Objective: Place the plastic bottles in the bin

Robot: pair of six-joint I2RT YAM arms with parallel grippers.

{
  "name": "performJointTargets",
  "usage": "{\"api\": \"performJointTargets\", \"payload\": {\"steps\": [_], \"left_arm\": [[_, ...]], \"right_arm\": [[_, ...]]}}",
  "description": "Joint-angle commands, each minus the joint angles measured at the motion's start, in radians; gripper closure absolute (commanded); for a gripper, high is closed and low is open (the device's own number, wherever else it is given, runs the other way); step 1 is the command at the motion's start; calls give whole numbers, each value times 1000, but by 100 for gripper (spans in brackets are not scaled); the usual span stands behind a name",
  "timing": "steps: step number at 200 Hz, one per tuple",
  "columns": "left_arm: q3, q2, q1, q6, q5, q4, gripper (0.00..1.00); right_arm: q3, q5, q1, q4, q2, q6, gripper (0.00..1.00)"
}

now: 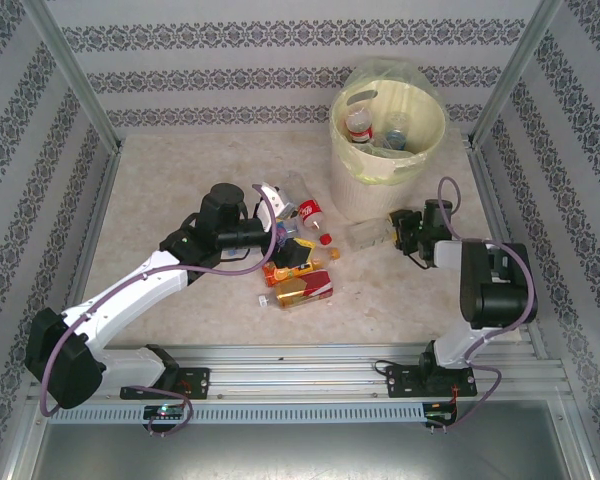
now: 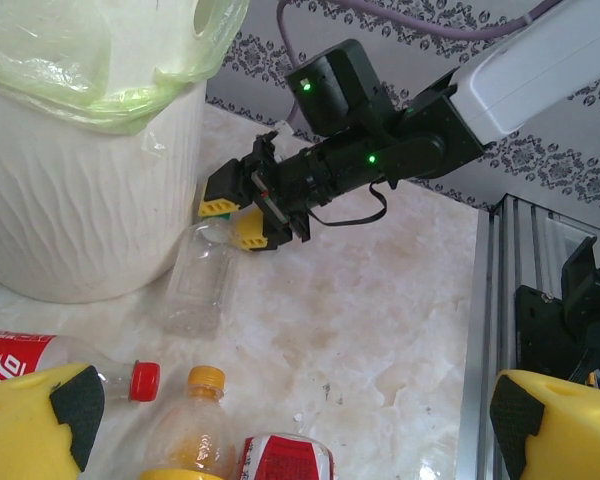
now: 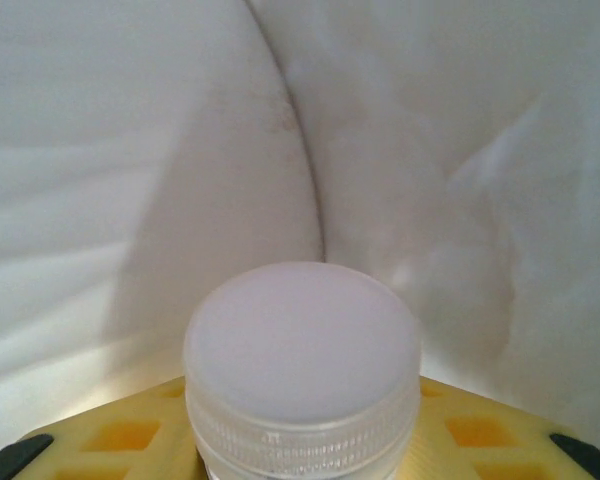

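Note:
The bin [image 1: 390, 140] stands at the back right with a few bottles inside; its ribbed wall [image 2: 80, 190] rises at the left of the left wrist view. A clear plastic bottle [image 1: 368, 237] lies at the bin's foot, its body [image 2: 195, 285] pointing toward the left. My right gripper [image 1: 395, 232] [image 2: 232, 218] is closed round its neck, and the white cap [image 3: 302, 365] sits between the yellow pads [image 3: 120, 440]. My left gripper [image 1: 280, 235] [image 2: 295, 430] hangs wide open over a cluster of plastic bottles [image 1: 298, 265]: a red-capped cola bottle [image 2: 40, 360], an orange-capped one [image 2: 195, 430] and a red-labelled one [image 2: 285, 460].
Patterned walls and metal posts fence in the table. An aluminium rail [image 2: 500, 300] runs along the near edge by the right arm's base. Bare marble tabletop [image 1: 180, 190] stretches left of the bin.

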Motion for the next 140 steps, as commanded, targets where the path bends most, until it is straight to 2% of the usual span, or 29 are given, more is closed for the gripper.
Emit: {"api": "performJointTargets", "payload": {"steps": [1, 87, 140], "left_arm": [[12, -29, -15, 10, 5, 1, 0], [-40, -73, -9, -124, 63, 187, 0], [-90, -93, -1, -236, 121, 359, 0]], "right_arm": [[-3, 52, -23, -103, -111, -106, 56], [29, 307, -59, -560, -551, -394, 57], [181, 450, 11, -766, -766, -593, 57]]}}
